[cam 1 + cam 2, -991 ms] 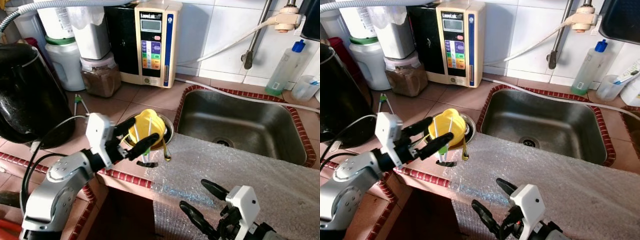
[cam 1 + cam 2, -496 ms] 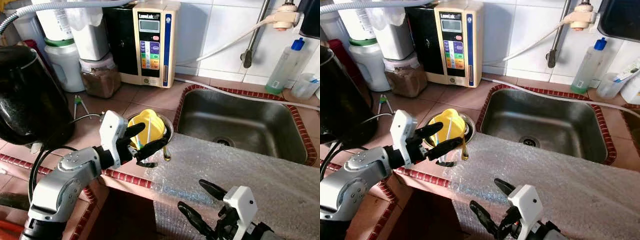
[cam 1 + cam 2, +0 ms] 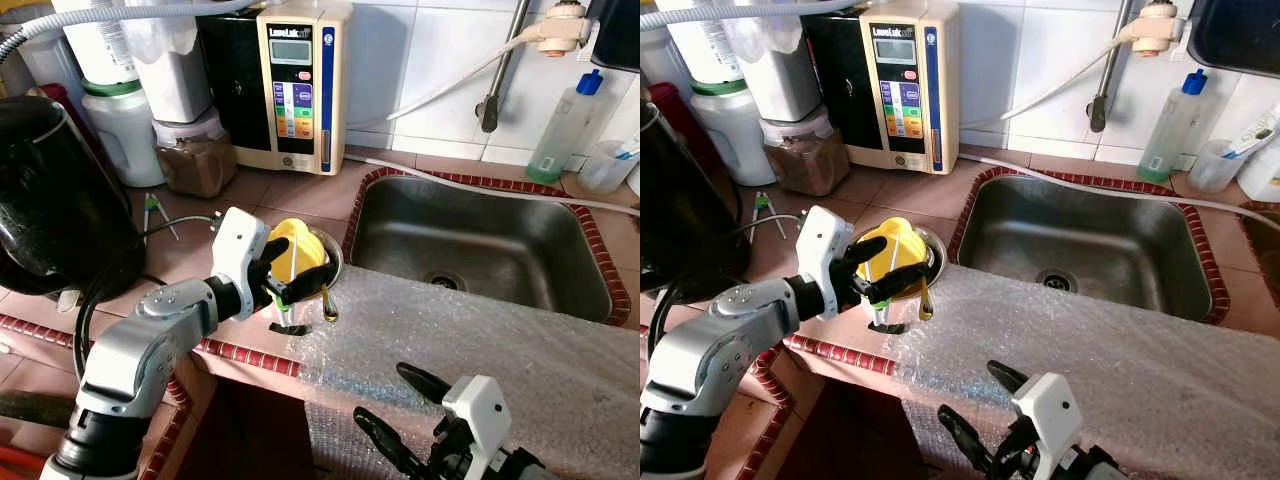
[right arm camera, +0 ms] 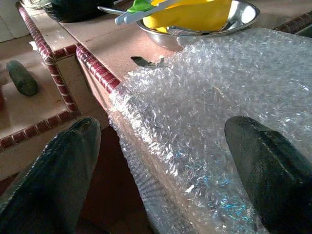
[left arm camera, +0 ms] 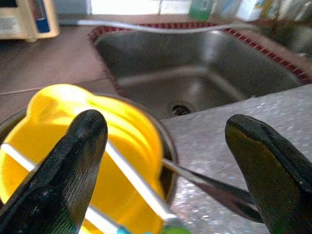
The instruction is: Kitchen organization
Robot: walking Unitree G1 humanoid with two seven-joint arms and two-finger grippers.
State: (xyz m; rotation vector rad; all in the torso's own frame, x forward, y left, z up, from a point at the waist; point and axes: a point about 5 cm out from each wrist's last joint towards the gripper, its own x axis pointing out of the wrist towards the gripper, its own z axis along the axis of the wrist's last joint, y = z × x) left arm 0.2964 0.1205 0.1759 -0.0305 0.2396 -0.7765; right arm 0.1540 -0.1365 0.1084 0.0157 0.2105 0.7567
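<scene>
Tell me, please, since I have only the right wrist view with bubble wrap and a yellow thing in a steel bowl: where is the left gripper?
Observer: The left gripper is at the yellow plastic cup, its black fingers open on either side of it.
Operator: Is anything in that cup?
Observer: Yes, white sticks with green ends lean across it, and the cup sits in a round steel bowl.
Operator: What lies beyond the bowl?
Observer: A stainless steel sink edged with red tile lies to the robot's right of it.
Operator: And my own gripper?
Observer: The right gripper is open, low before the sheet of clear bubble wrap.
</scene>
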